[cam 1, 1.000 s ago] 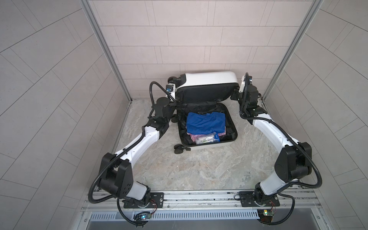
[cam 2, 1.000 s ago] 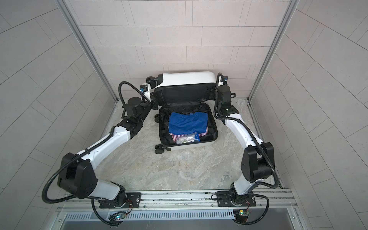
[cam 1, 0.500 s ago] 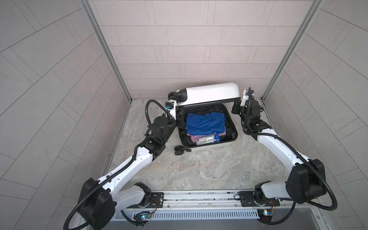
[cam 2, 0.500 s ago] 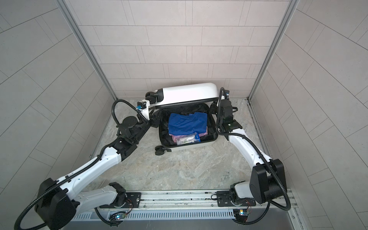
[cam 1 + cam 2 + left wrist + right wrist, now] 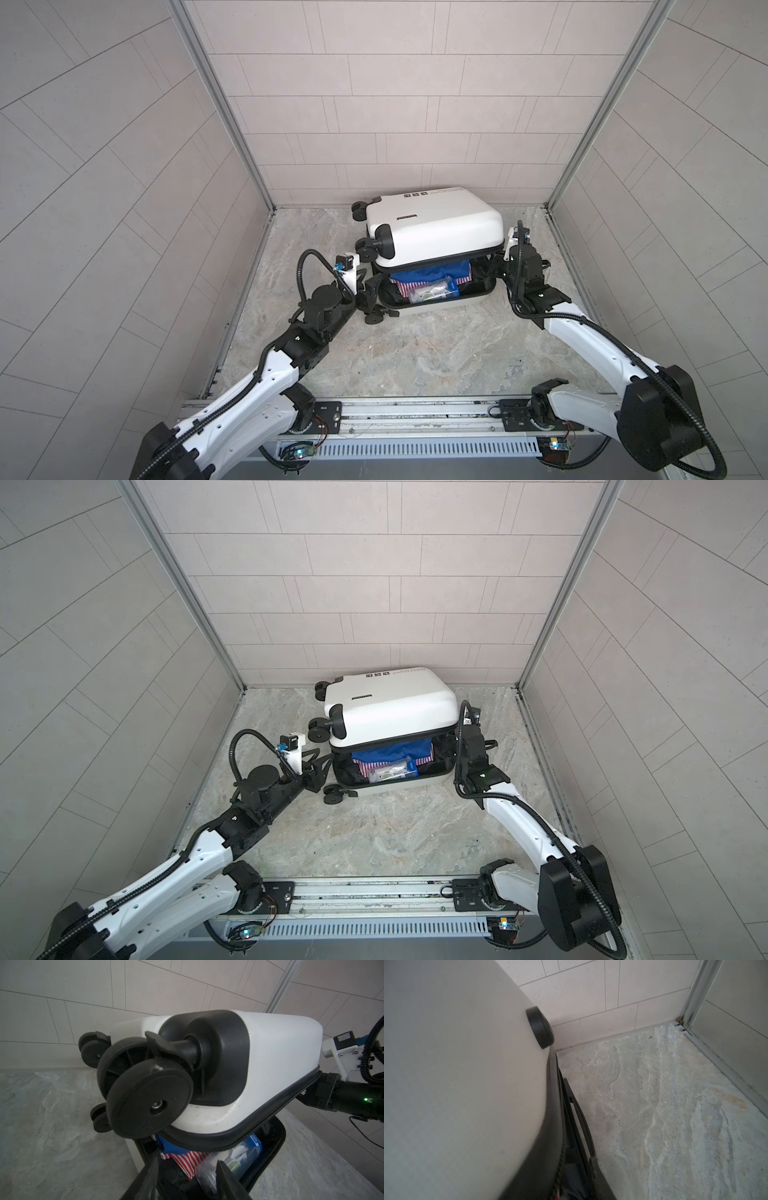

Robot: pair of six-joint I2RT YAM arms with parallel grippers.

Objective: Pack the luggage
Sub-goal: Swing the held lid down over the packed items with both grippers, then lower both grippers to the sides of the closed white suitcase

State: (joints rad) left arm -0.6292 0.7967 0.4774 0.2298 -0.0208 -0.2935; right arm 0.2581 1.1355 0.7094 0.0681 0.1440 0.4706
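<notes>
So the luggage (image 5: 432, 232) is sitting way at the back of the marble-look tabletop (image 5: 415, 353), just shy of the tiled back wall (image 5: 395, 104). Its long axis runs side to side in both top views. The wheel end points toward the left arm's side and the other end toward the right arm. The lid is tipped down over the base but not shut, and the gap faces the front. Through it you can see a blue cloth (image 5: 428, 272), red-and-white striped fabric (image 5: 405, 286) and a clear plastic bag (image 5: 432, 291) of small stuff. The left gripper (image 5: 371, 291) is right by the front wheel-end corner. In the left wrist view its two black fingers (image 5: 145, 1178) are spread about halfway with nothing pinched between them, just pointed into the opening. The right gripper (image 5: 496, 266) is tucked against the far end where lid meets base. Honestly I can't tell how wide it is or whether it's got the edge, since the right wrist view is mostly blurry shell (image 5: 456, 1064). Material-wise, it's a hard white shell with a fine pebbly texture and rounded corners, plus a ribbed black zipper trim (image 5: 249, 1124). It also has chunky matte black twin wheels (image 5: 149, 1099), a small black rubbery bumper (image 5: 539, 1026) and soft black lining inside.
</notes>
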